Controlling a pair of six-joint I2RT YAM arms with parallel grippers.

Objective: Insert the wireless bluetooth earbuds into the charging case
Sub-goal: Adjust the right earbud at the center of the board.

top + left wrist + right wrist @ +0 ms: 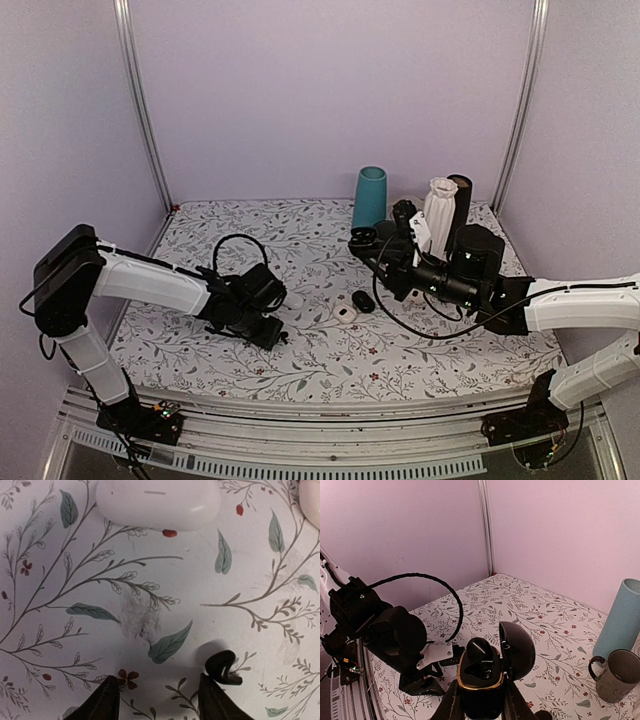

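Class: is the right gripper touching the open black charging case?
Touching. The right wrist view shows the right gripper clamped against both sides of the open black charging case.

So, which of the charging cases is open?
The black gold-rimmed case held in the right fingers: its lid stands hinged back. The white case on the table looks closed.

The open case (pixel 479 680) sits between the fingers (pixel 451 702) of the right gripper (pixel 480 695), with its lid (pixel 517 650) standing up just behind it. Beyond those fingers, on the right of that wrist view, a mug (pixel 615 675) stands on the table (pixel 555 630) in front of a tall cup (pixel 620 617). An earbud (pixel 223 667) lies at the tip of one finger (pixel 215 700) of the left gripper (pixel 157 677), outside the gap. A closed case (pixel 157 502) lies well ahead of the gap.
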